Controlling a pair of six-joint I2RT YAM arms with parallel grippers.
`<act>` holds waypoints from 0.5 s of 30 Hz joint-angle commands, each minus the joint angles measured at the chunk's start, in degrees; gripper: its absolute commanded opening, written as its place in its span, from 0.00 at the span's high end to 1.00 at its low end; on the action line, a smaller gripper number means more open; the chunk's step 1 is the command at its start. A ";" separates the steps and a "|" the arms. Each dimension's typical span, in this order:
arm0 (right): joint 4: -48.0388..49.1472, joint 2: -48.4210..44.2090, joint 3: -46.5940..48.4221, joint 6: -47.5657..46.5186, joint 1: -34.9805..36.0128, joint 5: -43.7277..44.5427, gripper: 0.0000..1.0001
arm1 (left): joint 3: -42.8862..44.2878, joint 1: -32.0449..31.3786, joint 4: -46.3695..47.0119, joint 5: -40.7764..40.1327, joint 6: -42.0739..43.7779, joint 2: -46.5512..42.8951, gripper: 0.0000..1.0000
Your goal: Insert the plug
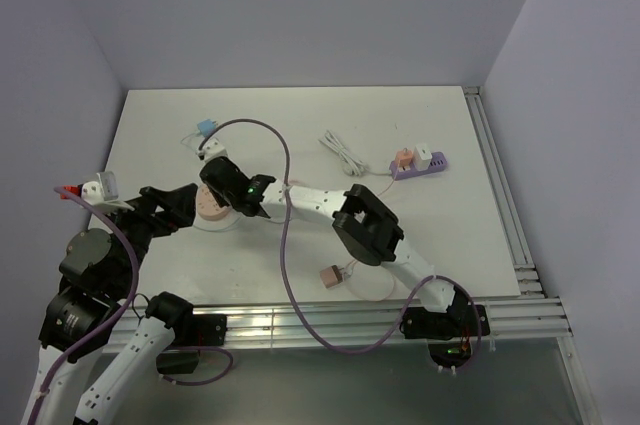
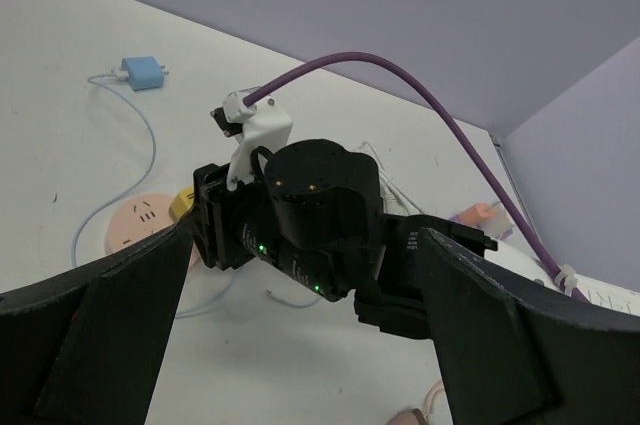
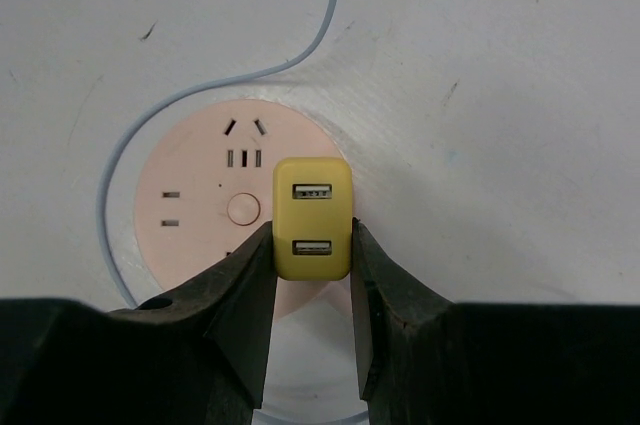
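The yellow USB charger plug (image 3: 312,218) sits at the centre of my right wrist view, with two USB ports facing the camera. My right gripper (image 3: 312,245) is clenched on its lower half, one dark finger (image 3: 245,290) pressed to each side. Behind it lies the round pink socket (image 3: 190,210), and the plug covers the socket's right edge. I cannot tell whether its prongs touch the socket face. A pale blue cable (image 3: 200,95) curves around the socket's upper left.

In my left wrist view, my left gripper (image 2: 300,285) is spread wide and holds nothing, its fingers (image 2: 110,335) framing the bottom corners. Between them I see my right arm's wrist (image 2: 310,215), with a purple cable (image 2: 400,75) arching off it to the right. A blue charger (image 2: 142,72) lies in the upper left.

From the top camera, both arms meet at the left centre of the white table (image 1: 440,235). A purple power strip (image 1: 420,165) and a coiled white cord (image 1: 345,155) lie in the upper right, and a small pink adapter (image 1: 330,276) is near the bottom edge.
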 commanded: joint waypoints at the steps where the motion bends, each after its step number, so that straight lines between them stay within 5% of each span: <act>1: -35.45 12.27 -0.86 0.90 0.01 0.34 1.00 | 0.87 0.14 0.13 0.45 -1.08 0.11 0.01; 15: -46.45 21.50 15.34 0.80 -0.61 -1.76 1.00 | 0.70 0.14 -0.13 0.36 -1.26 -1.21 0.01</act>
